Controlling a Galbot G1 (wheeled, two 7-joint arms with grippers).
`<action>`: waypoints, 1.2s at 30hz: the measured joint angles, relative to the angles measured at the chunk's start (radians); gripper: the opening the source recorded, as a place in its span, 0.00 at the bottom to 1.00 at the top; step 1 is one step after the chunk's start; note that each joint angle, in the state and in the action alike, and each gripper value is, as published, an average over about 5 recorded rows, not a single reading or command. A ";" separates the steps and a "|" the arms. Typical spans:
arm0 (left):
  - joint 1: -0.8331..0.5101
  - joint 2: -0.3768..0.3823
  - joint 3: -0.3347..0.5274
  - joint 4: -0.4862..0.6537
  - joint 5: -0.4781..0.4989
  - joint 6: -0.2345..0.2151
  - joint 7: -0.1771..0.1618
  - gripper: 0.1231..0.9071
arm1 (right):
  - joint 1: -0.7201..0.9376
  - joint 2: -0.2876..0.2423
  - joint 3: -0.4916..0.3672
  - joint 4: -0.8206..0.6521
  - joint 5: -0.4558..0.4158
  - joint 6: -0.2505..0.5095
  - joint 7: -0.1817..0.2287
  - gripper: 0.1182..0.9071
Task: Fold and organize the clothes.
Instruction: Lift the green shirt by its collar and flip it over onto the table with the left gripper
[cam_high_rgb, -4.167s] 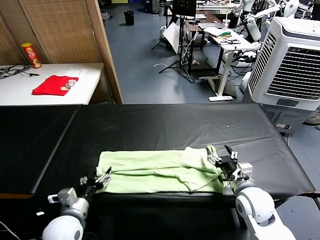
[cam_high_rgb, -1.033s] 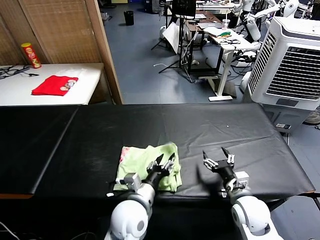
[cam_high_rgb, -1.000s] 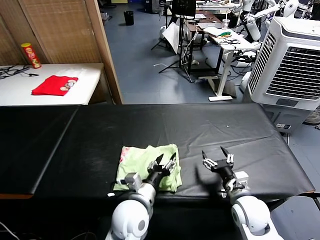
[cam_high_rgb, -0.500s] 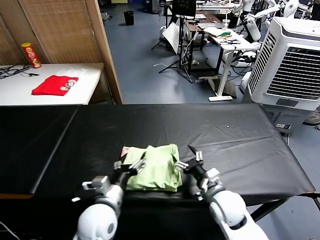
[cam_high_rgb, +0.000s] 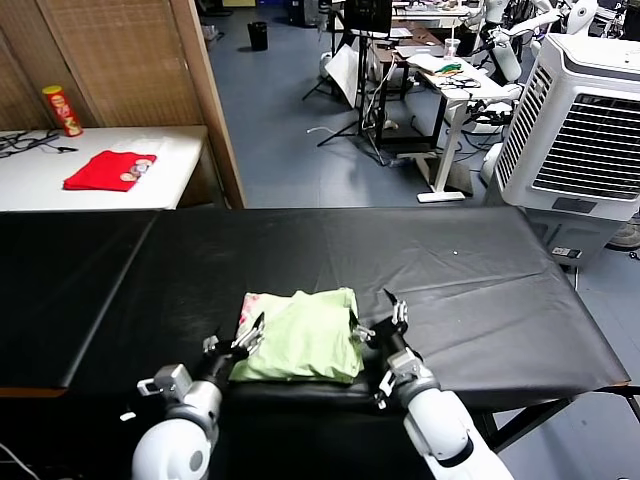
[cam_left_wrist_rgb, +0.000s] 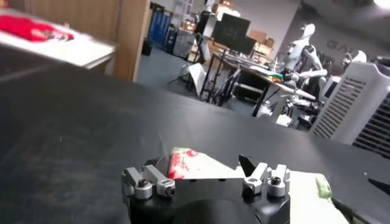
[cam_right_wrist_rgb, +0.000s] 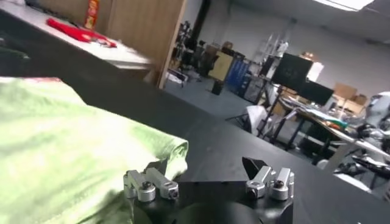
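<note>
Head view: folded shirt (cam_high_rgb: 300, 335) between open left gripper (cam_high_rgb: 238, 343), right gripper (cam_high_rgb: 382, 322).

You are looking at one long black-covered table (cam_high_rgb: 460, 270), and one folded pale light-green shirt of thin fabric (cam_high_rgb: 300, 338) is lying near its front edge. Two grey robot grippers are flanking it: the left gripper (cam_high_rgb: 238, 342) and the right gripper (cam_high_rgb: 378, 322), one each. On the one white side table (cam_high_rgb: 180, 160) beyond the far left corner, one bright red folded cloth (cam_high_rgb: 108, 170) and one red-and-yellow snack can (cam_high_rgb: 62, 109) are sitting. One large white air cooler (cam_high_rgb: 585, 120) is standing past the far right corner.
</note>
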 joint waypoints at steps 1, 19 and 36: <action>-0.001 0.000 -0.007 0.006 -0.027 -0.002 0.002 0.86 | -0.004 -0.001 0.004 0.009 0.015 0.003 -0.003 0.86; 0.004 -0.003 -0.061 0.077 -0.268 0.036 0.013 0.58 | -0.051 -0.004 0.044 0.085 0.051 0.023 -0.021 0.86; 0.016 0.080 -0.111 0.018 0.007 0.026 -0.005 0.04 | -0.083 0.016 0.074 0.087 0.023 0.022 -0.007 0.86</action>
